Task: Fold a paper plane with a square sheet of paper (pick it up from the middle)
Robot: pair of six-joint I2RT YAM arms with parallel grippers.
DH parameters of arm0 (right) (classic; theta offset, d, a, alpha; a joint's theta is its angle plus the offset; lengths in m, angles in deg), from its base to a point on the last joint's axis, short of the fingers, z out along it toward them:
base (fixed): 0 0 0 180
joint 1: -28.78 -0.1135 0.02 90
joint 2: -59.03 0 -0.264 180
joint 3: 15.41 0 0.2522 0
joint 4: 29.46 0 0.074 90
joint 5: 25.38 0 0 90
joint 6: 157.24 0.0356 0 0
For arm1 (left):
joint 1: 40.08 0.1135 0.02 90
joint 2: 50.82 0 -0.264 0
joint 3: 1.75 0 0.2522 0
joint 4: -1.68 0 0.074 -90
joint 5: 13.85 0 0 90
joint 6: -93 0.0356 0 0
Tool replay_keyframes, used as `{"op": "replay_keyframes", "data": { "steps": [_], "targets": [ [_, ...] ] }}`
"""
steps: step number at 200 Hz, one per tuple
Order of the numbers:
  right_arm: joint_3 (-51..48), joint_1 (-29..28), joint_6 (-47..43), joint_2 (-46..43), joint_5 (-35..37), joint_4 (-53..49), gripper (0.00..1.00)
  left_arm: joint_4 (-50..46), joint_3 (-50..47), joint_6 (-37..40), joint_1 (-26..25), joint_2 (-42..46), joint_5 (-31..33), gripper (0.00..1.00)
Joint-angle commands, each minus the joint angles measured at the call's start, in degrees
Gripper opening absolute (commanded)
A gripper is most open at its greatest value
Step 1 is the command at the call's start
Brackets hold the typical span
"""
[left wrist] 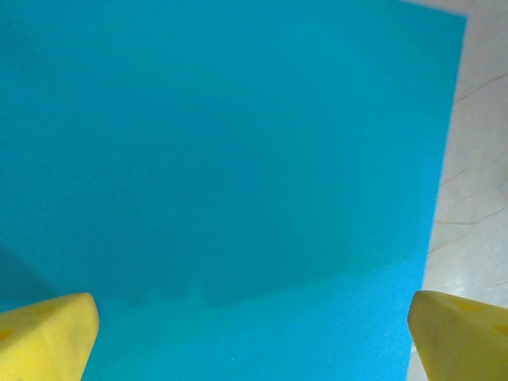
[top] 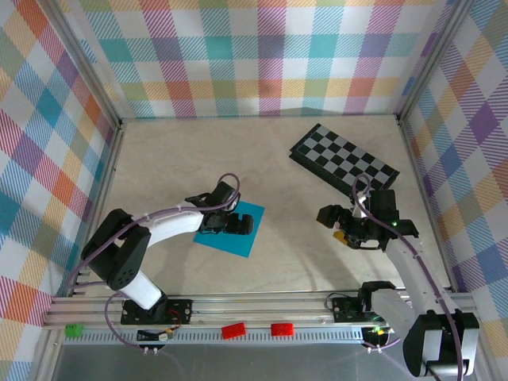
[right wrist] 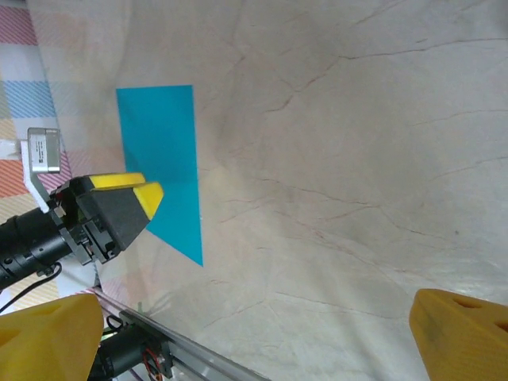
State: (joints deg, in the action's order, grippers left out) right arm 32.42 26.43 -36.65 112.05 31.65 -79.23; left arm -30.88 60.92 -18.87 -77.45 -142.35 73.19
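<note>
On the rail (top: 262,305) nearest the arms, red clips (top: 232,330) sit below the square sheet of paper (top: 240,242). The sheet lies flat on the table (top: 175,159), with no crease that I can make out. The left gripper (top: 226,223) hangs over the sheet's middle, its yellow fingers (left wrist: 48,337) spread wide with blue paper between them. Whether the tips touch the sheet I cannot tell. Right of the sheet, well apart, the right gripper (top: 340,225) is likewise spread wide above bare table, gripping nothing. Beyond the sheet, to its right, lies a checkered board (top: 344,156).
</note>
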Motion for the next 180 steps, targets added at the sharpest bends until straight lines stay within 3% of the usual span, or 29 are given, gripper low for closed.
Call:
{"op": "replay_keyframes", "data": {
  "steps": [1, 47, 69, 105, 135, 180],
  "targets": [
    [2.06, -0.28, -1.08, 0.51, 0.63, -0.19, 0.99, -1.08, -0.92, -2.05, 0.27, -0.84, -2.48, 1.00],
    [-0.61, -0.24, -0.14, 0.09, -1.04, 6.01, 0.99, 2.29, -7.48, -13.08, -0.88, 1.70, -2.36, 0.99],
    [-4.20, -0.28, 2.52, -0.41, -4.06, 12.07, 0.99, 10.70, -11.91, -20.56, -3.50, 3.96, -2.97, 0.97],
    [-4.52, -0.26, 1.50, -1.24, -2.06, 11.56, 0.99, 11.34, -12.71, -26.90, -9.09, 7.06, 2.96, 0.97],
    [-2.79, -0.29, 0.16, -2.31, -2.06, 8.61, 0.99, 6.03, -9.27, -23.08, -9.48, 10.75, 8.12, 1.00],
    [-3.25, -0.39, 0.69, -4.03, -9.41, 7.54, 1.00, -16.54, 5.22, -3.19, -9.54, 6.21, 13.31, 1.00]
  ]
}}
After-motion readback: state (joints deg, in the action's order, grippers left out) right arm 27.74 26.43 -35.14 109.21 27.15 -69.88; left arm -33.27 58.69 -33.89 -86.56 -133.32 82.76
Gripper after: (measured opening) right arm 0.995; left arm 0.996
